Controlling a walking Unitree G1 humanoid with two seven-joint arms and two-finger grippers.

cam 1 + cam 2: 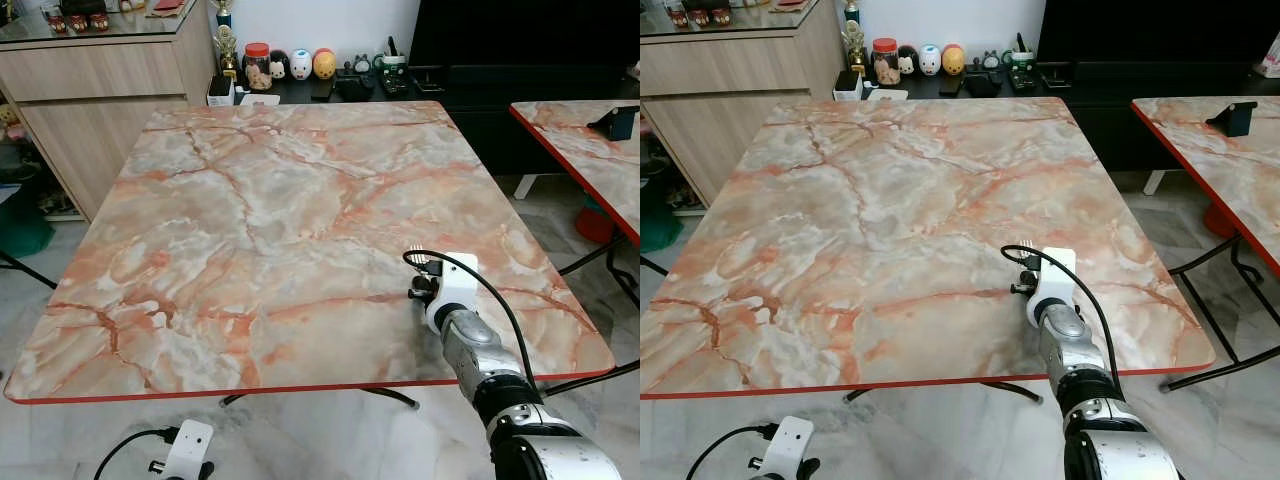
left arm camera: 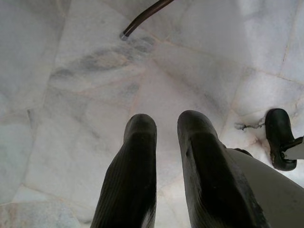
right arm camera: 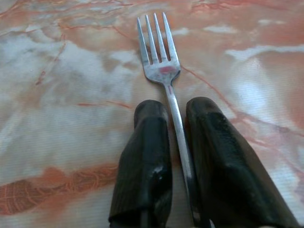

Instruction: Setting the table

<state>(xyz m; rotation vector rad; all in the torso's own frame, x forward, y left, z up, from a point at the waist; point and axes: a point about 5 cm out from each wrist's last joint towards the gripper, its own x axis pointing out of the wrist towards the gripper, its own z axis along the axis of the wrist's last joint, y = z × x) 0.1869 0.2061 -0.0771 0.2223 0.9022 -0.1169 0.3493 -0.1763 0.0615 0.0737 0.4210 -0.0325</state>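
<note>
Fork (image 3: 164,71) between right hand's open fingers, on marble counter (image 1: 250,220).
Handle loose between the two black fingers (image 3: 149,142), tines pointing forward, near right front part of counter. Left hand (image 2: 166,123) hanging below counter edge over tiled floor (image 2: 71,95), fingers slightly apart, holding nothing.

The fork (image 3: 164,66) is a plain silver metal utensil with four tines and a slim straight handle. Its handle runs between the two black fingers (image 3: 145,161) of the right gripper (image 3: 175,111), with the tines projecting beyond the fingertips. It lies on the marble-patterned table (image 1: 250,220), near the table's right front corner, tines pointing toward the far edge.
</note>
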